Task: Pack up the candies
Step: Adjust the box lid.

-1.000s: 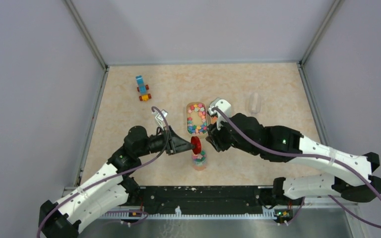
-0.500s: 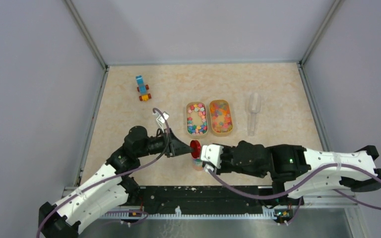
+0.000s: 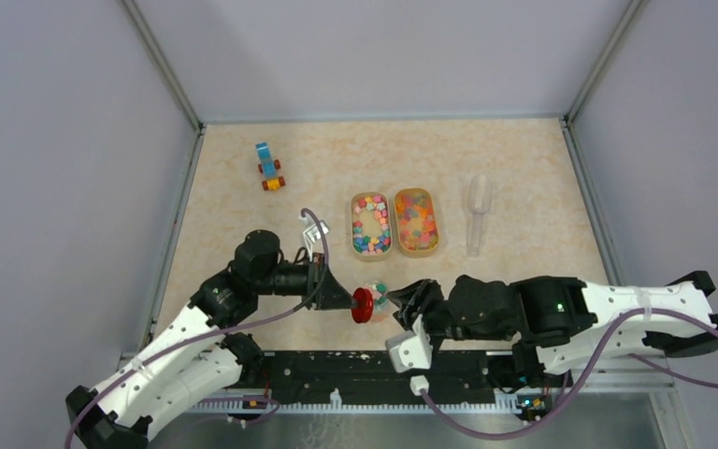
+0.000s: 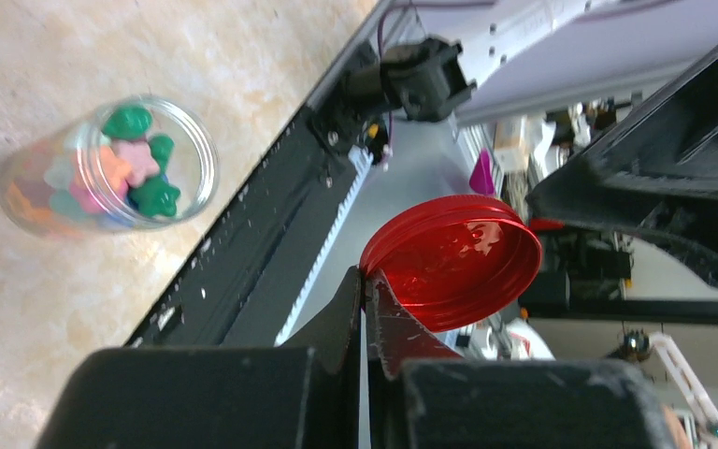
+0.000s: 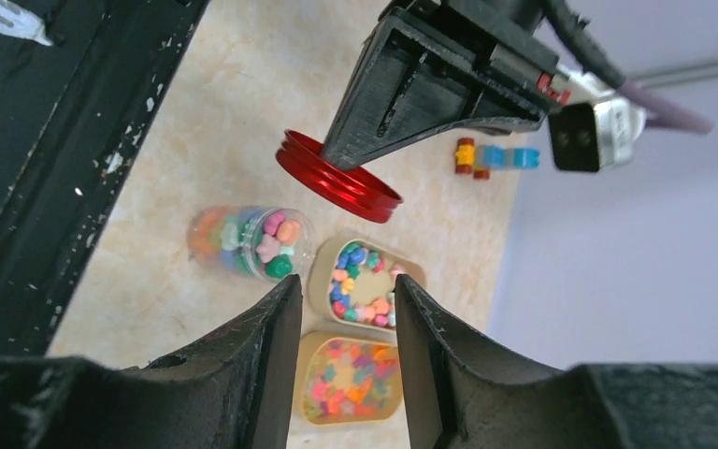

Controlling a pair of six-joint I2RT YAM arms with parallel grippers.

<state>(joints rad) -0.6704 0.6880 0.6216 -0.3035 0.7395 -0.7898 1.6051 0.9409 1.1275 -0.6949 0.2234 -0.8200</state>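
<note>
The left gripper [image 4: 366, 281] has its jaws pinched on the rim of the round red lid [image 4: 453, 267], holding it tilted off the table [image 3: 524, 168], just beside the open clear jar [image 4: 208, 161]. The right gripper [image 5: 344, 281] has its jaws spread with nothing between them, near the jar. The candies [image 4: 136, 173] partly fill the jar, which seems to stand upright, and more lie in two tan trays [image 3: 371, 195] beyond it. A toy vehicle [image 3: 267, 166] sits far left.

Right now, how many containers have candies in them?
3: the left oval tray and right oval tray side by side, and the clear jar, open, nearer the arms beside the red lid in the left tool. None seems hidden.
</note>
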